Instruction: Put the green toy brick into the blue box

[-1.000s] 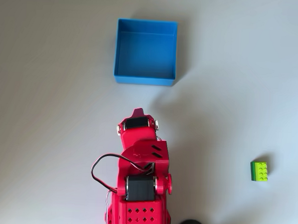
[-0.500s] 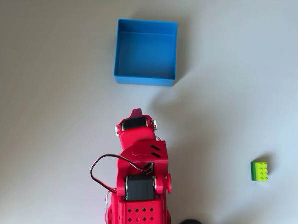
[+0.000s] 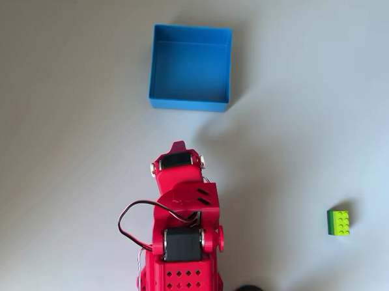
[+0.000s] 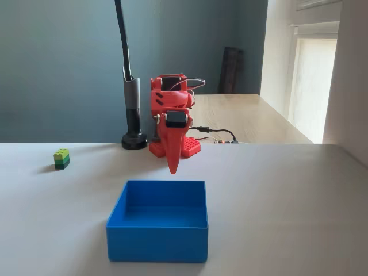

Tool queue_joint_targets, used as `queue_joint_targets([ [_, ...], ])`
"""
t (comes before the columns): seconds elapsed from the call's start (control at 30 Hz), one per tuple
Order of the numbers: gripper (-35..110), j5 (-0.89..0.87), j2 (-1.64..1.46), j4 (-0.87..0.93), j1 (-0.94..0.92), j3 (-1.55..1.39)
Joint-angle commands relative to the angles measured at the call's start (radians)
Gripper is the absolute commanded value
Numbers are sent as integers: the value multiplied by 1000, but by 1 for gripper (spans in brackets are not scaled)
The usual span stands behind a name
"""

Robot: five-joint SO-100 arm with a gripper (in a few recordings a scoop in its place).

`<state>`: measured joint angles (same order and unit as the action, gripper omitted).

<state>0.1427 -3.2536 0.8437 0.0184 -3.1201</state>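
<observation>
A red robot arm's hand (image 4: 173,168), seemingly closed and empty, hangs unmoved over the bench (image 4: 287,201) behind the empty blue box (image 4: 158,227), with the green toy brick (image 4: 61,158) untouched, well apart at left.

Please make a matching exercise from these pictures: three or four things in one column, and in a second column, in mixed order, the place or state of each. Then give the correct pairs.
Things:
1. green toy brick
2. blue box
3. tool
4. black round base

Places or states:
A. hangs pointing down above the table, between the arm's base and the box in the fixed view
B. stands on the table holding up a dark pole, beside the red arm
C. open-topped, nothing inside
D. sits alone on the table, far from the box, touched by nothing

Pairs: 1-D, 2-C, 3-A, 4-B
</observation>
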Motion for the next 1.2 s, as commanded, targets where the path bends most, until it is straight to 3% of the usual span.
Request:
queue_joint_targets([
  [0.0,0,15,-20,-23,3,14],
  [0.5,0,-43,121,-18,-101,253],
  [1.17,0,-192,787,-20,-592,703],
])
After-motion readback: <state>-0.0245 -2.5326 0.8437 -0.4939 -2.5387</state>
